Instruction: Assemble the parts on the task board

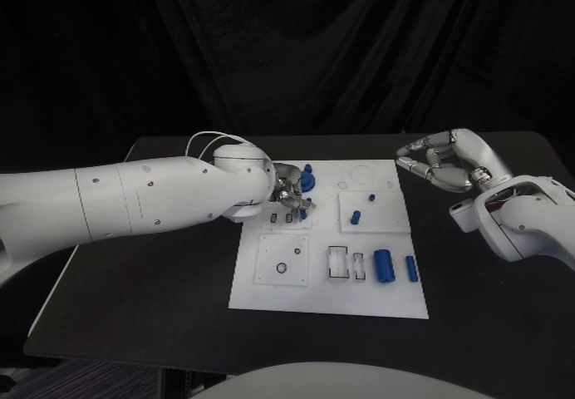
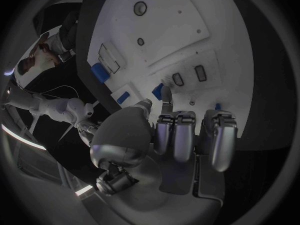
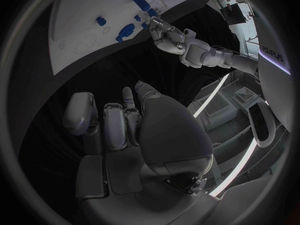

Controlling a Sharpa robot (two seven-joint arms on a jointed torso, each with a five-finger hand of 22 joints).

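Observation:
The white task board lies mid-table. My left hand hovers low over its far left part. Its thumb and a fingertip are poised at a small blue part, which stands beside two dark slots. A blue knob sits just behind that hand. Two blue pegs stand in the square plate to the right. A thick blue cylinder and a thin one lie in the near right row. My right hand hangs off the board's far right corner, fingers curled in on nothing.
A square plate with a ring hole occupies the board's near left. White blocks lie beside the thick cylinder. Black table surrounds the board on all sides. My left forearm spans the table's left half.

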